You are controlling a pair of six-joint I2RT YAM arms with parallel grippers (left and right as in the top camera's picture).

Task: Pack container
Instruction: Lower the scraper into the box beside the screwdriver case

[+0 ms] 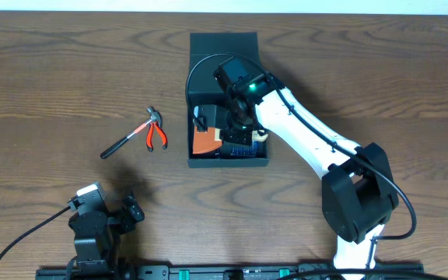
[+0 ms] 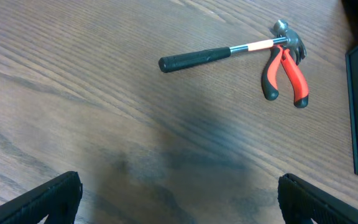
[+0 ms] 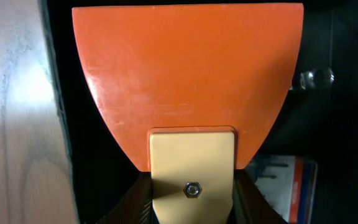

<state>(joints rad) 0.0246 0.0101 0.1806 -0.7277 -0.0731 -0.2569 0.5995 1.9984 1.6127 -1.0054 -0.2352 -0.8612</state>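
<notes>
Closest to the front edge, the left gripper (image 2: 179, 194) sits low over the bare wooden table (image 1: 53, 85), jaws spread wide with nothing between them. A bit further out there's a small hammer (image 2: 229, 52) with a black grip, and a pair of red-handled pliers (image 2: 294, 78) lying right up against its head. To the right of those is the container (image 1: 229, 162), a dark box sitting mid-table with its lid flap (image 1: 224, 43) folded open on the far side. The right gripper (image 1: 238, 129) is reaching down into it, clamped on the tan handle of an orange scraper (image 3: 188, 74), blade pointing at the box's left wall. Some blue-and-white packaging (image 1: 243, 152) lies in the box by its near wall.
</notes>
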